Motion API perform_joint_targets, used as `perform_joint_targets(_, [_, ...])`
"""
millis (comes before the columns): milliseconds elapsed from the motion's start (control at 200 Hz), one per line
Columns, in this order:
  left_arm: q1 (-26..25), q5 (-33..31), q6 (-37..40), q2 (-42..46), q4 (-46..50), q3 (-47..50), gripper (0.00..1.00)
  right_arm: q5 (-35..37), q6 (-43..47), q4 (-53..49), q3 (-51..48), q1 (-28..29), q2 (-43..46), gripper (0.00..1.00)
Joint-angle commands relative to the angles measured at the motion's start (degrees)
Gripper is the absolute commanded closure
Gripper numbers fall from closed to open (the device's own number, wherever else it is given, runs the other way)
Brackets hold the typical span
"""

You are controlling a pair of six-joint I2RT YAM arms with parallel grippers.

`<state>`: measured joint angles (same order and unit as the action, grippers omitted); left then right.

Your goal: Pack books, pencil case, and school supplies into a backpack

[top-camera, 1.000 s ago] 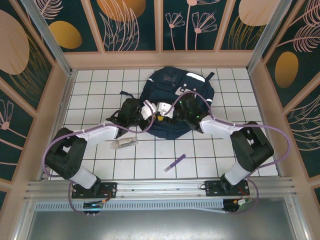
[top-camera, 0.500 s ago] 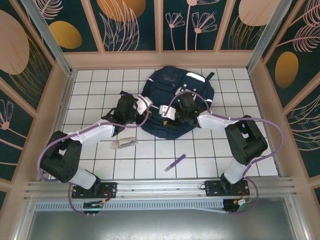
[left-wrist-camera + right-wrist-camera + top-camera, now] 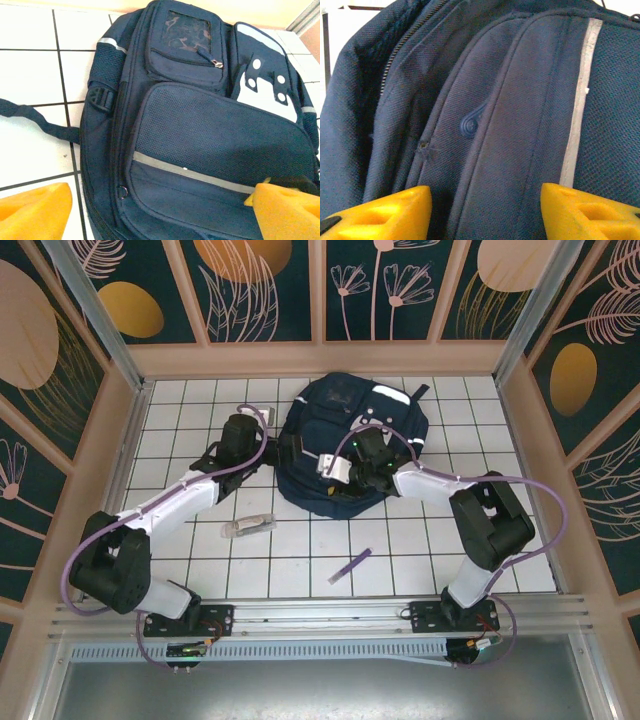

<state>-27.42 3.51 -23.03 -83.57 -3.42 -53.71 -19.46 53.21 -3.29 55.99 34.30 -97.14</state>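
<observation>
Backpack (image 3: 345,445) at the tiled table's far middle, apparently closed; left gripper (image 3: 160,215) spread empty at its left side, right gripper (image 3: 485,210) parted over its front, best aimed at the main zip (image 3: 402,47) before fetching the purple pen (image 3: 350,565).

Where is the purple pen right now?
In the top view the purple pen lies loose on the tiled table, in front of the backpack toward the near edge, to the right of the small clear packet.
</observation>
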Motion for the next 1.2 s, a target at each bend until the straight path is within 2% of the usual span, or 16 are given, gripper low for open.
perform_joint_targets(0, [0.08, 0.25, -4.0, -0.26, 2.51, 0.16, 0.1, 0.99, 0.18, -1.84, -0.47, 1.0, 0.56, 0.4])
perform_joint_targets(135, [0.07, 5.92, -3.79, -1.85, 1.39, 0.15, 0.17, 12.51, -0.68, 5.74, -2.89, 1.85, -0.94, 0.49])
perform_joint_targets(195, [0.09, 8.73, -4.62, -2.95, 0.96, 0.06, 0.2, 17.05, -0.67, 9.09, -3.64, 2.11, -1.12, 0.58])
perform_joint_targets(245, [-0.01, 11.36, -5.58, -3.77, -0.22, 0.34, 0.23, 19.68, -0.56, 12.48, -4.87, 2.17, -0.36, 0.69])
perform_joint_targets(360, [-0.61, 14.11, -7.19, -4.79, -1.94, 1.07, 0.25, 19.55, -2.64, 18.74, -7.39, 2.15, 2.52, 0.84])
perform_joint_targets(415, [-1.34, 14.67, -6.81, -5.38, -1.54, 0.54, 0.26, 17.04, -4.67, 20.76, -8.53, 1.91, 4.43, 0.94])
perform_joint_targets(475, [-2.5, 13.64, -6.02, -6.52, 0.76, -1.26, 0.26, 12.37, -7.54, 21.83, -9.23, 1.23, 6.63, 1.0])
perform_joint_targets(560, [-4.09, 13.01, -5.06, -8.81, 3.5, -4.24, 0.28, 5.12, -11.71, 22.29, -9.4, -0.2, 8.9, 1.0])
perform_joint_targets(656, [-4.65, 13.37, -7.53, -11.15, 3.44, -5.52, 0.35, 1.34, -13.85, 22.93, -9.29, -1.14, 10.17, 1.0])
perform_joint_targets(791, [-4.74, 11.48, -10.16, -12.57, 3.0, -6.35, 0.42, -1.69, -15.33, 22.74, -8.4, -1.96, 10.14, 1.0])
perform_joint_targets(926, [-4.75, 9.34, -9.09, -14.12, 5.2, -8.19, 0.46, -3.89, -16.43, 22.89, -7.92, -1.93, 9.83, 1.0])
perform_joint_targets(1196, [-5.41, 13.62, -5.42, -17.11, 3.09, -9.13, 0.54, -6.29, -17.18, 22.61, -7.64, -1.99, 11.09, 1.0])
